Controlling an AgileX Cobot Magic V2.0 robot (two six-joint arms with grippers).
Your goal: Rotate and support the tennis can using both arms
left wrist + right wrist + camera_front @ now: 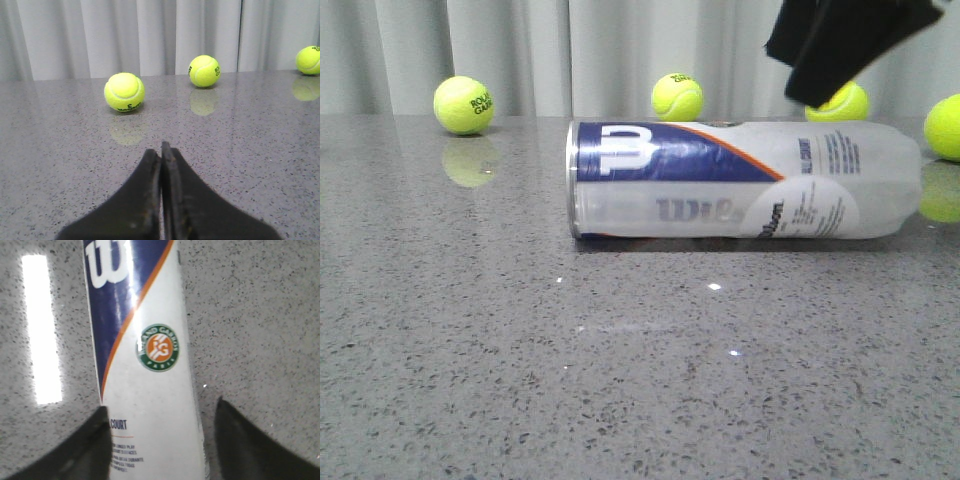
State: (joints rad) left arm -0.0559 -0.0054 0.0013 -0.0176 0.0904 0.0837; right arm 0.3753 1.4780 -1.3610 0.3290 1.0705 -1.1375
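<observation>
While the tennis can (745, 180) lies on its side across the grey stone table (520, 380), metal rim toward the robot's left and clear base toward its right, it is touched by neither arm. Above its right-hand end hangs the right gripper (159, 440), fingers spread wide to either side of the label and not touching it, so the step in hand looks like another grasp. It should come down square over the tube and close gently, since thin round plastic may roll or dent. Off at the side, the left gripper (161, 150) is pressed closed on nothing; it will need to spread before supporting the rim end. Farther back, yellow tennis balls (463, 104) sit before the curtain (520, 50)
</observation>
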